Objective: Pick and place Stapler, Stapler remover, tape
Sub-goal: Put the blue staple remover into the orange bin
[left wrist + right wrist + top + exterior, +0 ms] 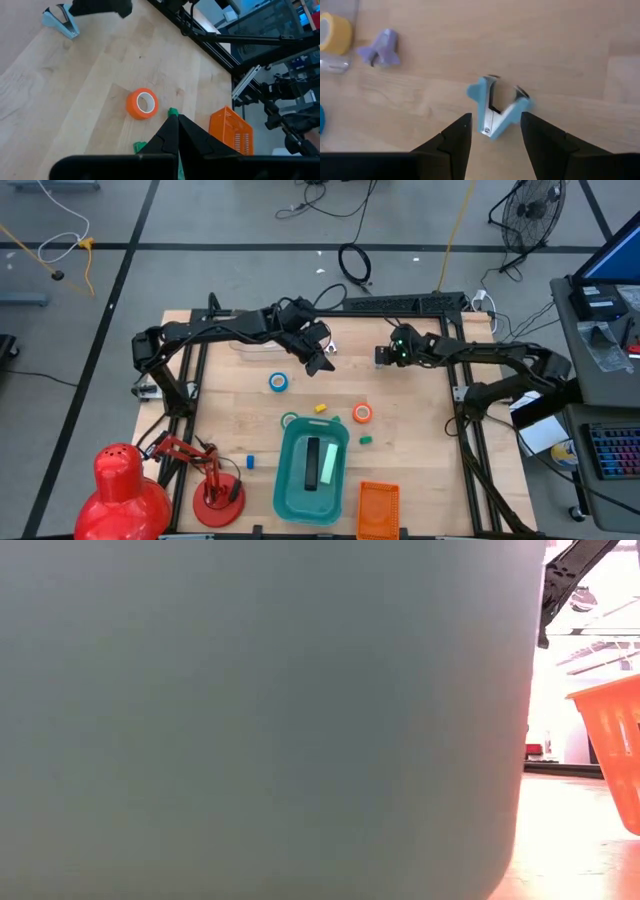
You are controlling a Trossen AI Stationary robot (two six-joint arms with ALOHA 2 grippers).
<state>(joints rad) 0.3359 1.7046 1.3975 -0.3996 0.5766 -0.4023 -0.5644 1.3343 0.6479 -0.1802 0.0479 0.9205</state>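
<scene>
A light-blue stapler remover (495, 107) lies flat on the wooden table, also visible as the small blue stapler remover (62, 22) in the left wrist view. My right gripper (496, 116) hovers over it, open, one finger on each side and clear of it. My left gripper (177, 135) hangs shut and empty over the table's middle (320, 360), above the orange tape (142, 103). Blue tape (278, 382) and a green ring (289, 420) lie flat nearby. Yellow tape (332, 32) sits in a clear container. A dark long thing (313, 463), seemingly the stapler, lies in the teal bin (290, 495).
A purple stapler remover (380, 47) lies beside the clear container. Small yellow (321, 408), green (366, 440) and blue (251, 461) blocks are scattered on the wood. An orange basket (378, 508) stands right of the bin, a red lamp (125, 495) at the near left. The bin's wall (260, 720) fills the low view.
</scene>
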